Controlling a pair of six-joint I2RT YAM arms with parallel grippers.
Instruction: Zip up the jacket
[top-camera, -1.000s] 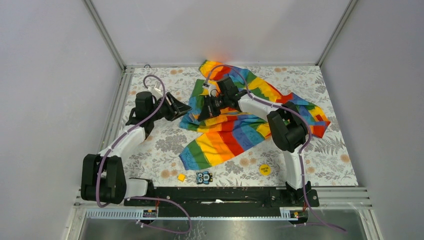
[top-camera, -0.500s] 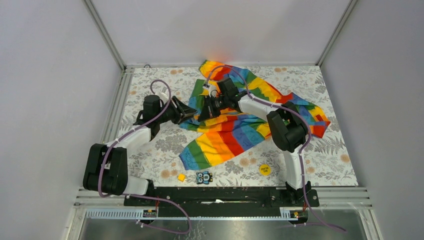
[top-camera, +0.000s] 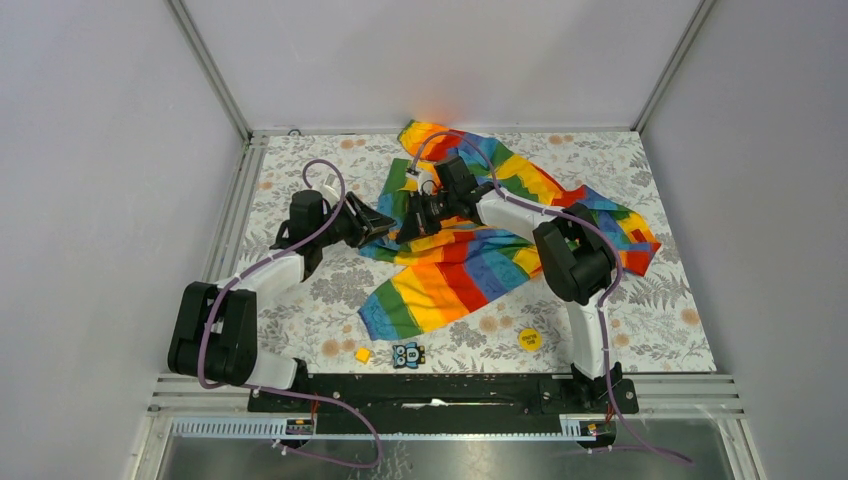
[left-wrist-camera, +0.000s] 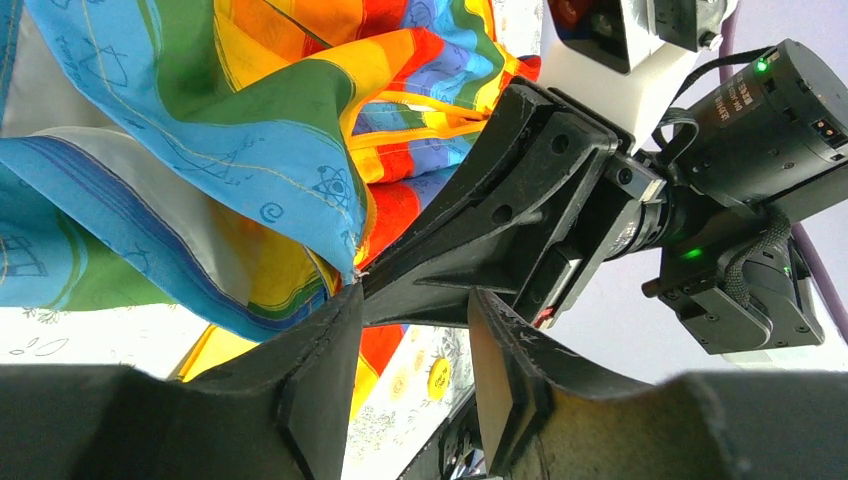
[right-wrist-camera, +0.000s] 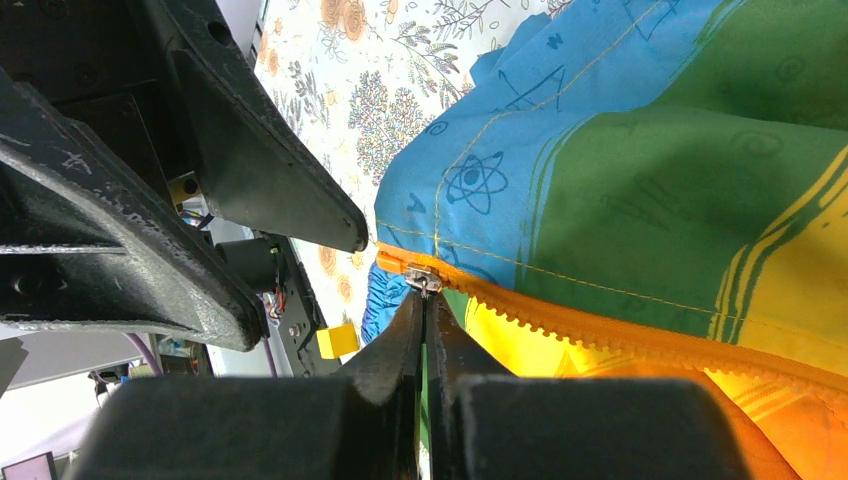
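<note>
The rainbow-striped jacket (top-camera: 470, 250) lies rumpled on the floral table, its orange zipper strip (right-wrist-camera: 620, 330) running along the front edge. My right gripper (right-wrist-camera: 424, 300) is shut on the metal zipper pull (right-wrist-camera: 424, 279) at the strip's lower end; in the top view it (top-camera: 412, 216) is over the jacket's left part. My left gripper (left-wrist-camera: 415, 310) is open, its jaws spread just beside the jacket's hem corner (left-wrist-camera: 352, 262) and facing the right gripper's fingers (left-wrist-camera: 470, 250). In the top view it (top-camera: 377, 222) sits at the jacket's left edge. One left fingertip (right-wrist-camera: 350, 235) nearly touches the zipper end.
A yellow round disc (top-camera: 529, 338), a small yellow cube (top-camera: 363, 354) and a small owl card (top-camera: 408, 354) lie near the table's front edge. Metal frame rails border the table (top-camera: 300, 300) on the left, back and right.
My left arm has moved slightly right, bringing its open gripper a little closer to the jacket's hem and the right gripper. The right gripper has held still on the zipper pull.
</note>
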